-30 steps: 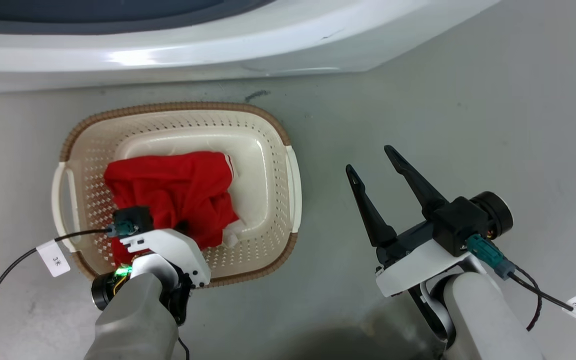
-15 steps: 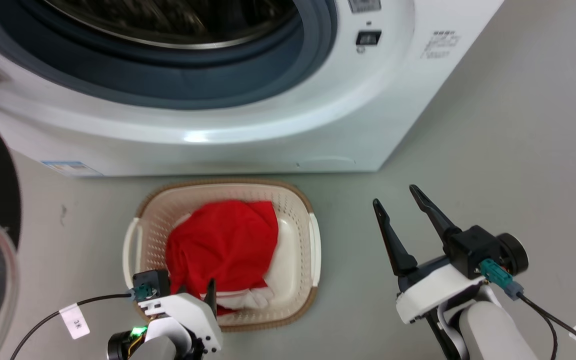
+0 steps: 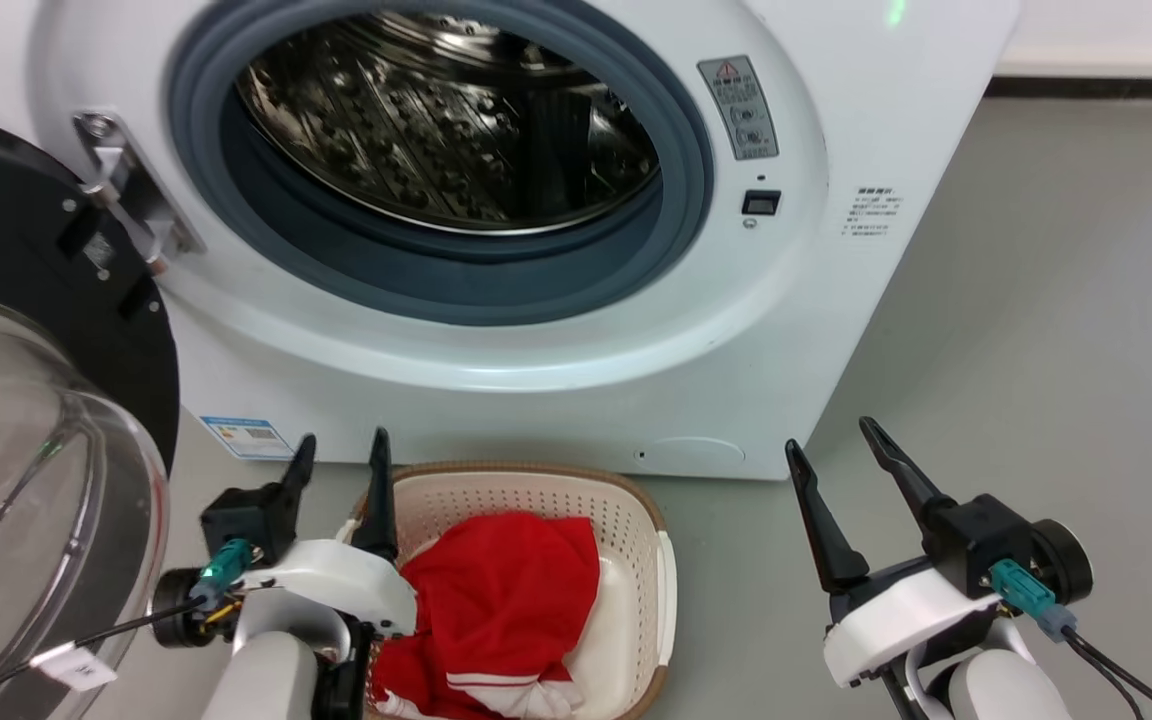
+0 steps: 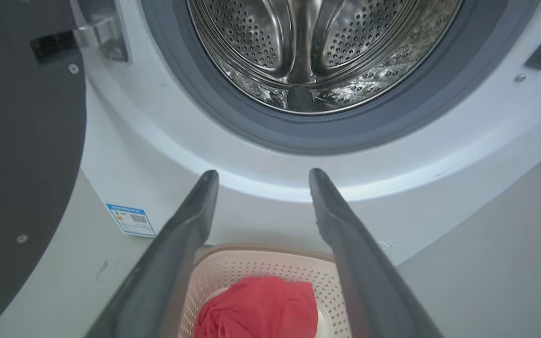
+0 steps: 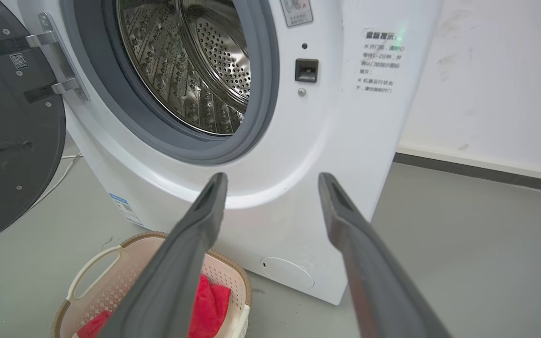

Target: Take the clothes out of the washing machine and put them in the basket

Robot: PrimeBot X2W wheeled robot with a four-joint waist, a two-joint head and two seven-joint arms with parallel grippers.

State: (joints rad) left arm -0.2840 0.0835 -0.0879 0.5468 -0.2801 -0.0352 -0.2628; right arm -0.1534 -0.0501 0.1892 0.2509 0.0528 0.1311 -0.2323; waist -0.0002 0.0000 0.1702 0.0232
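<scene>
Grey floor [image 3: 1056,300] lies open to my right, past the corner of the washer [image 3: 536,370]. On my left the door [image 3: 26,450] hangs swung out, close beside my left gripper [image 3: 343,440]. The basket [image 3: 536,497] sits just before the washer's foot. Red clothes [image 3: 506,590] with white trim lie bunched in it, toward its left side. Both grippers are empty, fingers moderately apart; my right gripper [image 3: 829,435] hovers over the floor right of the basket.
</scene>
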